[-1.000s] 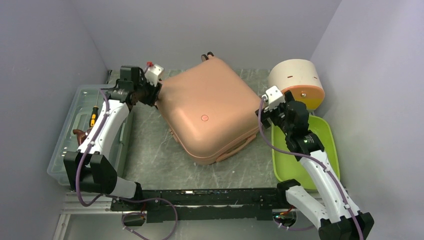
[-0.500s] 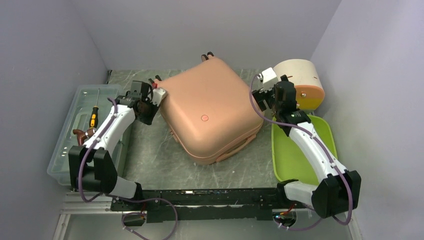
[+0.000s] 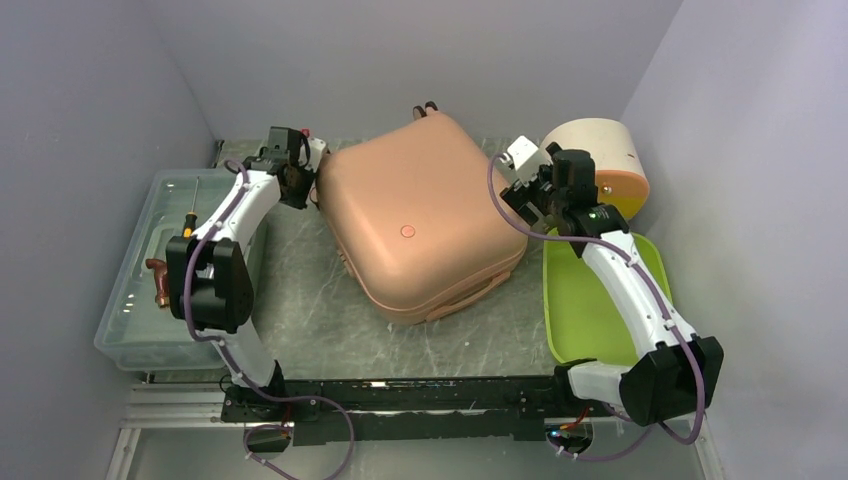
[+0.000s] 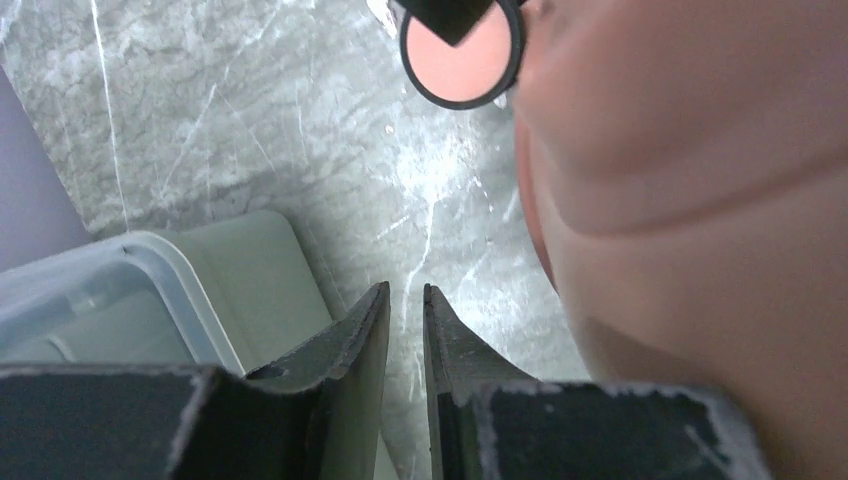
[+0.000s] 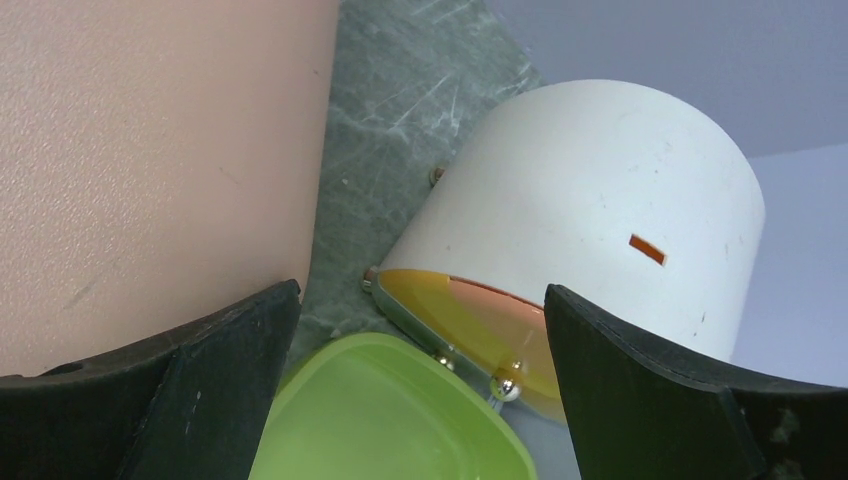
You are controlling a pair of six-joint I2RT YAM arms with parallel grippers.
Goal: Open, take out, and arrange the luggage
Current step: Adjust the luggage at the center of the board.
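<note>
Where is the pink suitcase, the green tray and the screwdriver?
luggage (image 3: pixel 415 215), top view, middle of its closed pink lid.
green tray (image 3: pixel 580 320), top view, its bare floor.
screwdriver (image 3: pixel 188 225), top view, its orange-and-black handle, inside the clear bin.

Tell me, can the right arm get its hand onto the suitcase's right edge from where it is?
Probably yes. The right hand is open, right beside the suitcase, with only bare table between. The white drum and green tray sit on its other side, out of the way.

left end effector (image 4: pixel 405 300) narrowed; luggage (image 3: pixel 415 225) turned; right arm swung inward.
</note>
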